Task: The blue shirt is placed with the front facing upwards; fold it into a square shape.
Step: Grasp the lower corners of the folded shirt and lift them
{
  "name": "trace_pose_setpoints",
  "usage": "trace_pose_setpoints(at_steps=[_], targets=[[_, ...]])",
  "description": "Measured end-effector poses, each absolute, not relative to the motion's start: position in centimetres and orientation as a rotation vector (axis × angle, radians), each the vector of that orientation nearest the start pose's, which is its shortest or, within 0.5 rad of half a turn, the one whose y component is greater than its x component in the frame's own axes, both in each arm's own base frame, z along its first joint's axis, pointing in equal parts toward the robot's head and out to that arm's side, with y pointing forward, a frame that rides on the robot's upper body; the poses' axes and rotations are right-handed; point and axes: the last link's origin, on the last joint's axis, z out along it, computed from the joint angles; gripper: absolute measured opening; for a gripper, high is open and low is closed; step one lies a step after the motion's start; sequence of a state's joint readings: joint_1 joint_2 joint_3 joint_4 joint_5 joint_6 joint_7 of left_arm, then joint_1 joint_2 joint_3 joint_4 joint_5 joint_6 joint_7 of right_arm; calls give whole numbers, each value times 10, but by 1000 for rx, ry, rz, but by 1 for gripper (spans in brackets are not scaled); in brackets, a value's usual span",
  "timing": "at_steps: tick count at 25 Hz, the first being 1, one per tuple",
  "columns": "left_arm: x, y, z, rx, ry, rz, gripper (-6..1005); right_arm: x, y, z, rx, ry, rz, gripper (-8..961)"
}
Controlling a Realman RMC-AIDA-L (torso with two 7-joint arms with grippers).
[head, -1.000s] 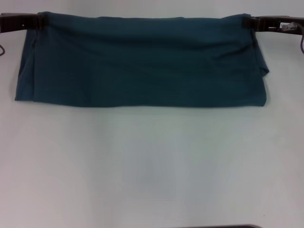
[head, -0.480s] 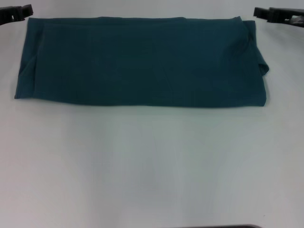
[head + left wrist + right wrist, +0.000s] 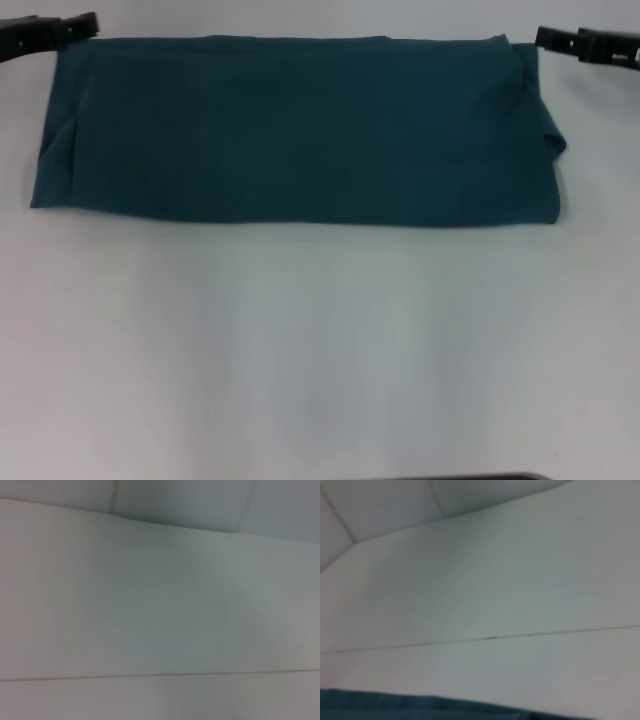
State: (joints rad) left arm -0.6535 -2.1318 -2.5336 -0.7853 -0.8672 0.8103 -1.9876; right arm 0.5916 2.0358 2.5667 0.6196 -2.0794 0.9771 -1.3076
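The blue shirt (image 3: 300, 130) lies flat on the white table (image 3: 320, 350) as a wide teal rectangle, plain side up, with a small fold bulging at its right end. No lettering or collar shows. My left gripper (image 3: 85, 24) hovers just off the shirt's far left corner, open and holding nothing. Just beyond the far right corner is my right gripper (image 3: 548, 40), open and clear of the cloth. A strip of the blue shirt (image 3: 420, 706) shows along the edge of the right wrist view. The left wrist view shows only the table.
Bare white table (image 3: 320, 380) stretches from the shirt's near edge toward me. A dark edge (image 3: 470, 477) shows at the very front. Faint seams in the table top (image 3: 490, 638) run past the shirt's far side.
Earlier both grippers held the shirt's far edge lifted. They have let it go and the shirt has settled flat. The left gripper has since moved back toward the corner.
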Motion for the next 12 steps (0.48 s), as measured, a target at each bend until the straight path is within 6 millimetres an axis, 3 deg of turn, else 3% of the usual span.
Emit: trace_pose_setpoints(at_steps=[7,12], targets=[[-276,401,49,-2094,-1105,-506,838,333,360,55,-2103,1200,622,732],[-286,386,53,-2076,-1136,-557,839,346,331,65,-2121,1207,664,731]])
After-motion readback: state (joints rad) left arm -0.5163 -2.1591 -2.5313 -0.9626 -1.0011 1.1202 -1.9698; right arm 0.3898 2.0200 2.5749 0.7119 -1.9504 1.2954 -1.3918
